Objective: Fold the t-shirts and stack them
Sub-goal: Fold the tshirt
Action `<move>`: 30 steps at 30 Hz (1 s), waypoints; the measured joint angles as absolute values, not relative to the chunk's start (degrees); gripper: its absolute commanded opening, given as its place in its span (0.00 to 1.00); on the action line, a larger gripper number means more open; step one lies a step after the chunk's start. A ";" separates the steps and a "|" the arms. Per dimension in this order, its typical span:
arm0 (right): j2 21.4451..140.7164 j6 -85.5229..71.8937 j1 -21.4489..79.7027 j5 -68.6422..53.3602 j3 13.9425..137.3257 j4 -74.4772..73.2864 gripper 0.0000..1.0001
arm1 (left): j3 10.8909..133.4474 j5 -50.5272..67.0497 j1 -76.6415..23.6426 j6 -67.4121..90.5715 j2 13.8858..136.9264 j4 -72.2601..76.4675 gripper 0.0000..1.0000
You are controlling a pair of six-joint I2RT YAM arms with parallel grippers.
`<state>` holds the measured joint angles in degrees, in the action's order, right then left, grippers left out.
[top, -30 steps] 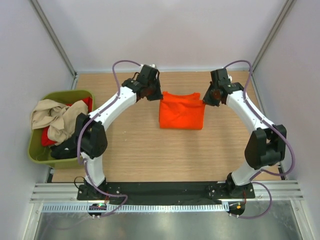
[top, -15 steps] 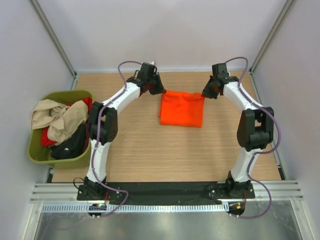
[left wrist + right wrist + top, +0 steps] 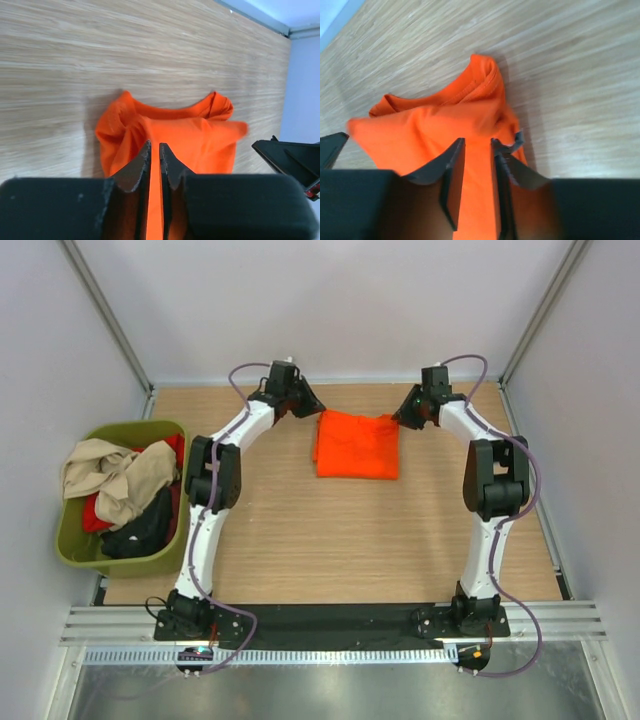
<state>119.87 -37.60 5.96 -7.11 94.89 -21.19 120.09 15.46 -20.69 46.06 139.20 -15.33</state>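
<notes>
Risk: if cloth's snagged on a fingertip when the arms lift off, the collar edge of the orange shirt (image 3: 356,445) drags up & the fold comes undone, esp. at the left claw (image 3: 154,146), jaws just a slit apart, can't tell if cloth's nipped inside. Right claw (image 3: 477,142) is a bit wider open, nothing clearly held. Shirt lies folded on the table (image 3: 300,540) betw. the 2 claws, one at each far corner.

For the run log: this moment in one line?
orange t-shirt: folded, lying flat | left gripper: nearly shut over it, grip unclear | right gripper: slightly open over it
</notes>
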 measured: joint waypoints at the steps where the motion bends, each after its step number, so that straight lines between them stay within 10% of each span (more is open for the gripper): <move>1: 120.29 -37.50 5.74 -7.49 94.89 -20.29 0.40 | 120.09 15.62 -20.21 46.28 139.37 -15.27 0.16; 5: 120.49 -36.21 5.04 -9.06 95.11 -19.22 0.57 | 120.09 15.14 -18.44 45.87 139.33 -15.25 0.38; 22: 115.61 -25.43 4.54 -20.45 82.85 -22.81 0.60 | 99.26 18.44 -22.20 33.30 128.88 -18.33 0.40; 30: 112.40 -25.85 4.54 -23.88 72.10 -18.61 0.46 | 93.43 19.62 -21.93 32.32 127.44 -18.26 0.13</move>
<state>112.40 -25.85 4.54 -23.88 72.10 -18.61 93.43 19.62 -21.93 32.32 127.44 -18.26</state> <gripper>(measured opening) 0.522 0.227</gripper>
